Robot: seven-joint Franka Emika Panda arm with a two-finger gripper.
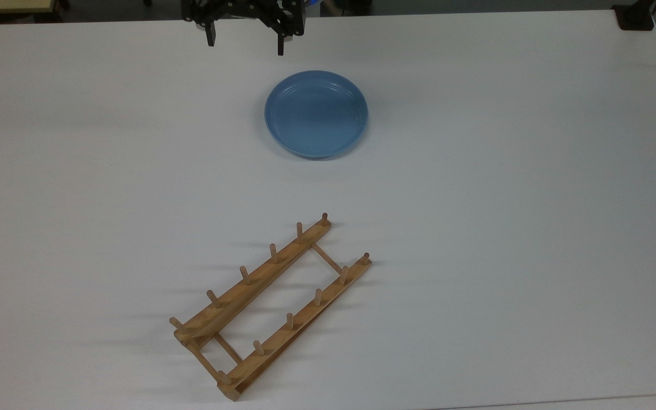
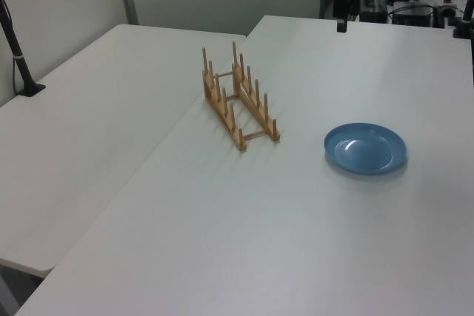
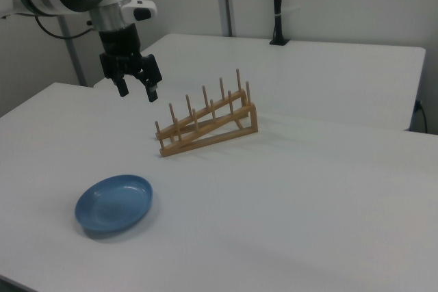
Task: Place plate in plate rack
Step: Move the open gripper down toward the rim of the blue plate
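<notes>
Top view: the plate (image 1: 316,113) lies flat on the tabletop (image 1: 504,199), well apart from the plate rack (image 1: 271,307); the hand (image 1: 245,42) hangs beyond the plate, fingers apart.

Left view: the plate lies right of the rack.

Right view: the plate looks stiff, slick and breakable; its raised rim seems the place to pinch.

- The top view looks steeply down on the table (image 1: 504,228); rack (image 1: 271,304) at lower centre, plate (image 1: 316,114) above it.
- The left view and right view look obliquely from opposite sides, farther back.
- All three share rack and plate.
</notes>
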